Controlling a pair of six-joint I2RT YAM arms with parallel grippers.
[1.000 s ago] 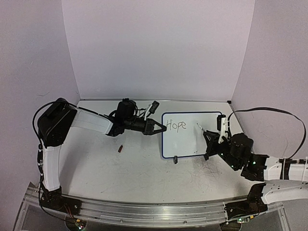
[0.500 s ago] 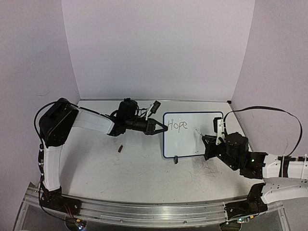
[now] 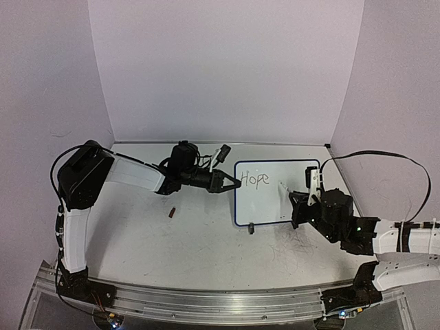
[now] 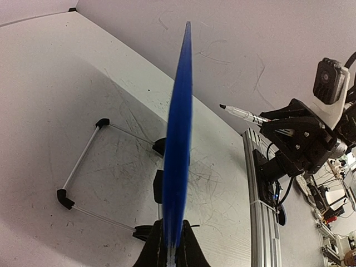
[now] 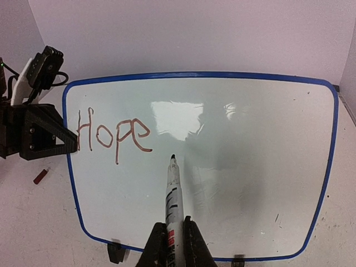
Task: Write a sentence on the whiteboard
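A robotics lab test cell: bare white walls [image 3: 227, 69] around a scuffed counter [image 3: 206, 240], aluminium rail [image 3: 220, 300], trailing cables [image 3: 385, 156].

The white-shelled, black-jointed left arm [image 3: 134, 173] reaches from the table's near-left corner toward the middle, forearm nearly level. Its black two-finger left gripper [image 3: 232, 183] is pinched tight on the side edge of the blue-framed whiteboard [image 3: 265, 206]. The matching right arm [image 3: 412, 240] folds low by the right edge, its right gripper [image 5: 173, 238] clamped round a white marker pen [image 5: 173, 189].
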